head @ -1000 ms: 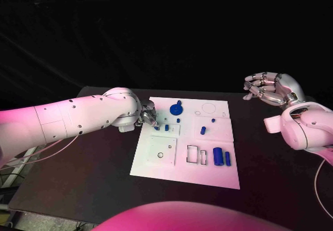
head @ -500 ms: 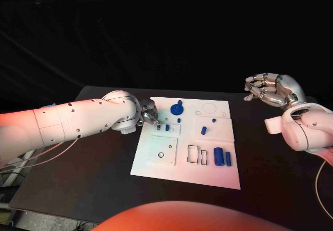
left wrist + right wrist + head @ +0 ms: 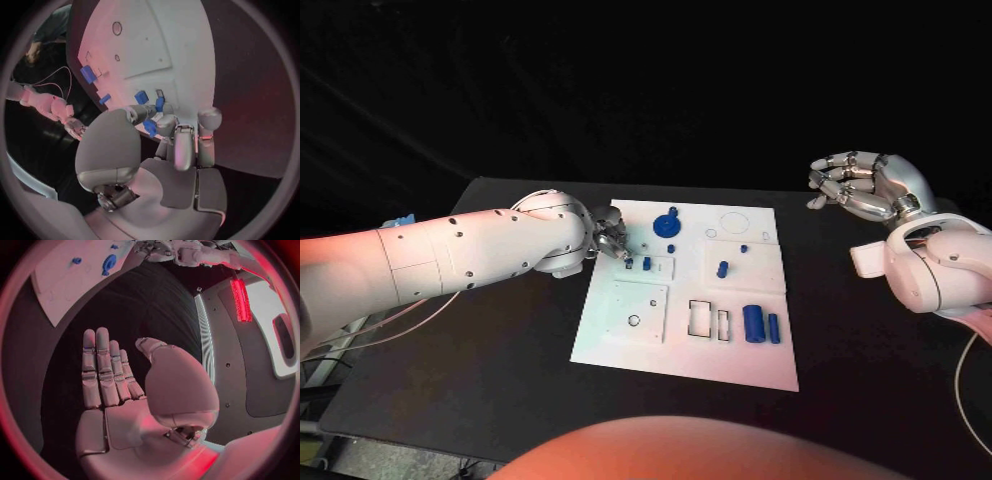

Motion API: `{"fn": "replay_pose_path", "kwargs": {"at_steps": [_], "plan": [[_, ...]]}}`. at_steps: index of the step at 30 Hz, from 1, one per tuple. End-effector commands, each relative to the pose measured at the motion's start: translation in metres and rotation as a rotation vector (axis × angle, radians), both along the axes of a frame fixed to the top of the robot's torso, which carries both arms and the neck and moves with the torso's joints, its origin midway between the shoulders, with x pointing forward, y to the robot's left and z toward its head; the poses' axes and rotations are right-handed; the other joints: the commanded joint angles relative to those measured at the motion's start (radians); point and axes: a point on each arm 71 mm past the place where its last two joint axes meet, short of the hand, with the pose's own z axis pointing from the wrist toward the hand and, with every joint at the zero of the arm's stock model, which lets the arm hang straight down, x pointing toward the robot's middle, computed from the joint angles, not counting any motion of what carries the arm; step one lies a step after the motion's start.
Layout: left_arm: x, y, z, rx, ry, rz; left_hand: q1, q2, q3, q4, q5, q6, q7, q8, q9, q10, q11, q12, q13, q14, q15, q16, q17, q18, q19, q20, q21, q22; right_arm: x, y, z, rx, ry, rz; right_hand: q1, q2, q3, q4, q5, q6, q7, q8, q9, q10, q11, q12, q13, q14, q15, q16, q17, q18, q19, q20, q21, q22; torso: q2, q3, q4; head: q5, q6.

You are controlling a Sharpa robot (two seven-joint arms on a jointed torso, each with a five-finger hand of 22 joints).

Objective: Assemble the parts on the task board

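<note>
The white task board [image 3: 689,352] lies mid-table. My left hand [image 3: 607,243] reaches over its left edge at the far end. In the left wrist view this hand [image 3: 169,160] pinches a small blue part [image 3: 150,128] between thumb and fingertips. It hovers just off one other small blue part [image 3: 142,96] that stands on a small white plate. A round blue part [image 3: 666,225], a short peg [image 3: 721,270] and two blue cylinders [image 3: 753,324] sit elsewhere on the board. My right hand [image 3: 867,187] hangs in the air off the board's right side, its fingers [image 3: 100,370] half open and holding nothing.
The black table [image 3: 488,350] reaches well past the board on both sides. A square white plate [image 3: 639,310] with holes and two rectangular slots [image 3: 711,320] sit on the board's near half. Thin cables [image 3: 387,310] hang off the table's left edge.
My left arm has rolled slightly while its hand stays at the board's far left edge. The right hand has not moved.
</note>
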Motion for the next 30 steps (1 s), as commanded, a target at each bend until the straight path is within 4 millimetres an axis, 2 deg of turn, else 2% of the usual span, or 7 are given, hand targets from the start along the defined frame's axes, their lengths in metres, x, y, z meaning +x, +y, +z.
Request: {"fn": "replay_pose_path", "kwargs": {"at_steps": [1, 11, 30], "plan": [[-0.0010, -0.0025, -0.0019, 0.028, 0.021, -0.048, 0.001, 0.011, 0.180, -0.176, 0.000, 0.014, -0.021, 0.005, 0.001, 0.001, 0.001, 0.000, -0.003, 0.077, -0.008, 0.004, 0.149, -0.003, 0.005, 0.000, 0.001, -0.003, -0.0001, 0.0003, 0.0003, 0.000, -0.007, 0.007, -0.001, 0.008, 0.001, -0.004, 0.003, -0.008, 0.053, 0.002, -0.001, -0.010, 0.000, 0.004, -0.001, 0.004, 0.000, -0.003, 0.001, 0.010, 0.004, 0.001, -0.004, -0.001, 0.000, 0.0003, 0.0001, 0.003, 0.002], [-0.0043, -0.0034, -0.0064, 0.032, 0.098, -0.078, 0.001, 0.010, 0.181, -0.177, -0.002, 0.014, -0.021, 0.005, 0.001, 0.000, 0.001, -0.001, -0.004, 0.077, -0.008, 0.004, 0.149, -0.003, 0.003, 0.000, 0.000, -0.005, 0.0000, 0.0007, 0.0000, 0.002, -0.004, 0.009, -0.001, 0.009, 0.001, -0.004, 0.003, -0.008, 0.053, 0.002, -0.001, -0.010, 0.000, 0.005, -0.002, 0.004, 0.000, -0.004, 0.002, 0.010, 0.004, 0.001, -0.004, -0.002, -0.001, 0.0010, 0.0009, 0.002, -0.002], [-0.0031, -0.0051, -0.0076, 0.024, 0.111, -0.074, 0.000, 0.009, 0.182, -0.177, -0.002, 0.014, -0.021, 0.006, 0.001, 0.000, 0.001, -0.002, -0.006, 0.077, -0.008, 0.004, 0.149, -0.002, 0.001, 0.000, -0.002, -0.009, 0.0002, 0.0012, -0.0002, 0.004, -0.003, 0.009, 0.000, 0.010, 0.001, -0.004, 0.003, -0.008, 0.053, 0.002, -0.001, -0.010, 0.000, 0.005, -0.003, 0.004, 0.000, -0.004, 0.002, 0.010, 0.005, 0.001, -0.004, -0.002, 0.000, 0.0004, 0.0008, 0.001, -0.001]]}}
